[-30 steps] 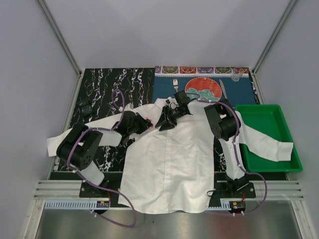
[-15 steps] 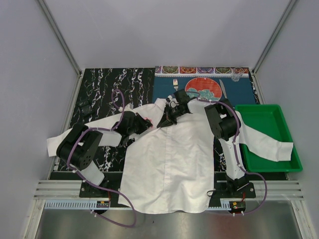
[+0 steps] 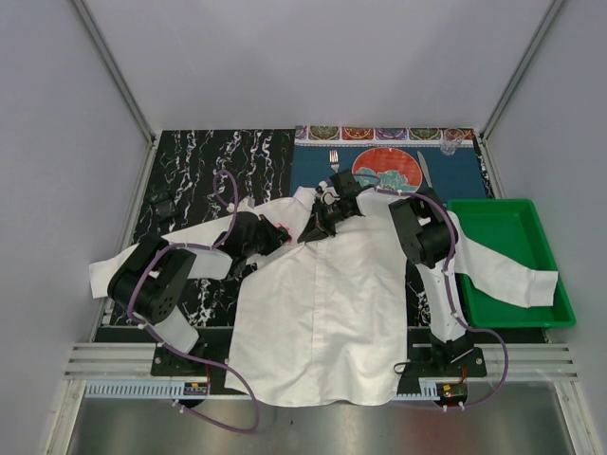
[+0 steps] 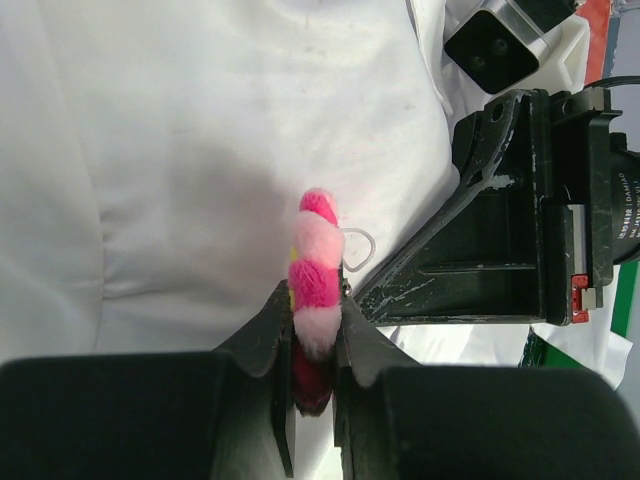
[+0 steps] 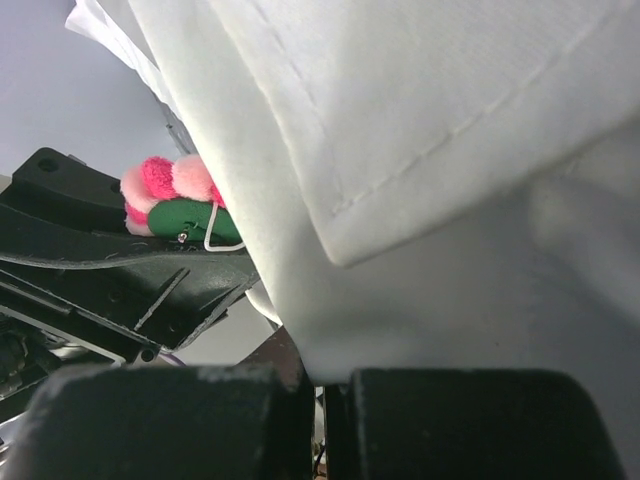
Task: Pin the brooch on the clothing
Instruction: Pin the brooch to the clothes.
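The white shirt (image 3: 322, 303) lies spread over the table, collar at the far side. My left gripper (image 3: 278, 230) is shut on the brooch (image 4: 316, 270), a fuzzy pink flower held edge-on, its thin wire pin loop touching the shirt front (image 4: 200, 150). My right gripper (image 3: 313, 227) is shut on a fold of the shirt (image 5: 420, 260) near the collar and holds it raised, right beside the left gripper. In the right wrist view the brooch (image 5: 165, 190) shows its green back and wire loop, pressed against the lifted fabric edge. The right gripper's black fingers (image 4: 480, 250) stand close to the brooch.
A red-and-teal plate (image 3: 387, 171) with a fork (image 3: 334, 161) and knife (image 3: 424, 171) sits on a blue placemat behind the collar. A green tray (image 3: 517, 261) at the right holds the shirt's right sleeve. The left sleeve drapes over black marble-patterned tabletop (image 3: 190, 171).
My right gripper has closed on the fabric fold. The left gripper with the brooch has barely moved.
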Tool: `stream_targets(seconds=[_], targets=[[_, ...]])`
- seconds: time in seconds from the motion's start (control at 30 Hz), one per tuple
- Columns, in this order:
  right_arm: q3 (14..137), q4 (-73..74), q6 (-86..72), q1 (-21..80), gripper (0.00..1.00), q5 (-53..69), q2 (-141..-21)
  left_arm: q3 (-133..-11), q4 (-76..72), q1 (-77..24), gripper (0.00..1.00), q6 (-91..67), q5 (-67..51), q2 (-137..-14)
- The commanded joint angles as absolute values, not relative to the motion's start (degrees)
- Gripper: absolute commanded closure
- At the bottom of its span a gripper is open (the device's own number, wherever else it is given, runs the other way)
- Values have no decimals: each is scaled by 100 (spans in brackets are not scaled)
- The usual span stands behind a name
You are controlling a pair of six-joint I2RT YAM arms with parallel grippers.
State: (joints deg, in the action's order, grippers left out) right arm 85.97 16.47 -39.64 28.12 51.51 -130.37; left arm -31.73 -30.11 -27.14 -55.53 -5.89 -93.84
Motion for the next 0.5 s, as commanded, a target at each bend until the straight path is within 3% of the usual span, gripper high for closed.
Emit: stream_targets(seconds=[0.0,0.47], targets=[[8631,1205,-4183,2883,100,5212,-12806,-3270,-3410,-2795,100,-5643,-738,-9369],[8411,695,-4649,2927,100,5458,-12797,-3270,-3454,-2900,100,-5678,-712,-9413]])
